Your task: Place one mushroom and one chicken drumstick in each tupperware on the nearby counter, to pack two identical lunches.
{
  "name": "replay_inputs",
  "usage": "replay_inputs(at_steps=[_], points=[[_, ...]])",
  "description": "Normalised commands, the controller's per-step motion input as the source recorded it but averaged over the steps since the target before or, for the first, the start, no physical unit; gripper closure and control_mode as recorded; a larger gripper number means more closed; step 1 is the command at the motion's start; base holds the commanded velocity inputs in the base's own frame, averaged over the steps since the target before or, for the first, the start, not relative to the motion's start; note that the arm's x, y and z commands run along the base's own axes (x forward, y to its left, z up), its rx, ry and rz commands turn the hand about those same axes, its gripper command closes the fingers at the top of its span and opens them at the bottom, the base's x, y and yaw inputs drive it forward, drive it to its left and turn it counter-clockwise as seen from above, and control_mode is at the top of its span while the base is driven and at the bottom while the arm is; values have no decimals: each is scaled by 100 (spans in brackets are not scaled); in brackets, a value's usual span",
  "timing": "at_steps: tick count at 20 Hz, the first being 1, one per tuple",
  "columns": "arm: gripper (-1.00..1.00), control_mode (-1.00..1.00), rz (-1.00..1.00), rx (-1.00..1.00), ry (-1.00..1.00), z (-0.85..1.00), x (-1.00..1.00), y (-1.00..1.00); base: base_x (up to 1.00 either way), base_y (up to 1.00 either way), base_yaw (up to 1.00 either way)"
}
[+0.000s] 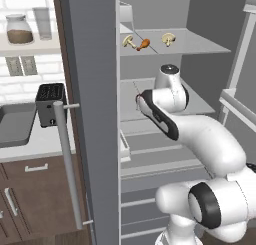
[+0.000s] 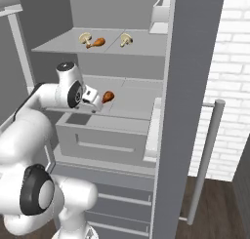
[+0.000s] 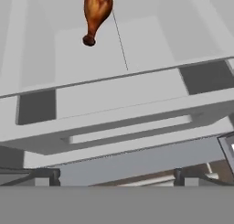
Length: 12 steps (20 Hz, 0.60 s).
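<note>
On the fridge's upper shelf lie a mushroom, a chicken drumstick and a second mushroom; the right base view shows the same mushroom, drumstick and mushroom. Another drumstick rests on the middle shelf. My gripper hovers just left of it, apart from it. In the hand view this drumstick lies ahead, beyond the open gripper, with nothing between the fingers. A dark grey tupperware sits on the counter at the far left.
The open fridge door with its long bar handle stands between fridge and counter. A black toaster stands beside the tub. A pale drawer juts out under the middle shelf. A white bin sits on the inside of the fridge door, by the upper shelf.
</note>
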Motion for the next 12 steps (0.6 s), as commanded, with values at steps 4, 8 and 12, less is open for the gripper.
replay_inputs(at_steps=[4,8,12], points=[[-100,-100,-4,2,0,-24,54,-5,0,0,0],[-100,-100,0,0,0,-34,56,0,0,0,0],[-100,-100,-1,0,0,-27,67,5,0,0,0]])
